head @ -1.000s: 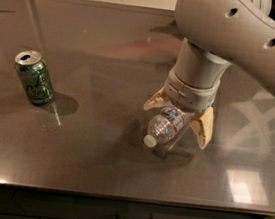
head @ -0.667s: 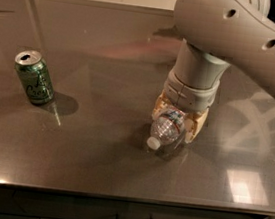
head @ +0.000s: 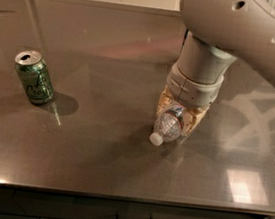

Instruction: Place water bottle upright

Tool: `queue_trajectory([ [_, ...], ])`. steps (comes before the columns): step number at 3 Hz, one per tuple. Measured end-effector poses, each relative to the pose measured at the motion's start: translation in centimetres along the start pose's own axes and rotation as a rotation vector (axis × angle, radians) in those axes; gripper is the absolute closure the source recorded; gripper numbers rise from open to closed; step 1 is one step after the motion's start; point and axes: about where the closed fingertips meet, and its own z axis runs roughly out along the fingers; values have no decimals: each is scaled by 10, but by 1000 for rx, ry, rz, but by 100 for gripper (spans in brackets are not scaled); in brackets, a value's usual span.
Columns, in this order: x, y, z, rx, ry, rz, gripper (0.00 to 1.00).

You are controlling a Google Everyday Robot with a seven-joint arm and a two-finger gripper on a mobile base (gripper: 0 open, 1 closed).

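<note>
Clamping the water bottle (head: pixel 168 126), the gripper (head: pixel 180 116) sits just right of frame centre, jaws closed on it.
Bottle tilted (white cap pointing lower left); green soda can (head: pixel 34 78) stands upright on the grey countertop (head: pixel 94 166), far left.

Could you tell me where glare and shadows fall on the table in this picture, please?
Camera view: a bright square of glare sits on the table near its front right edge; the green can throws a shadow to its right; the gripper, shut on the water bottle, darkens the steel just in front of it.
</note>
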Motion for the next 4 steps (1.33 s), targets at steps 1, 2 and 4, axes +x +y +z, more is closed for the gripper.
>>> queue_trajectory([
  [1,-3,-4,-28,60,-64,86,100],
  [2,-12,-14,-60,127,-159,187,100],
  [4,-33,-41,-109,212,-383,419,100],
])
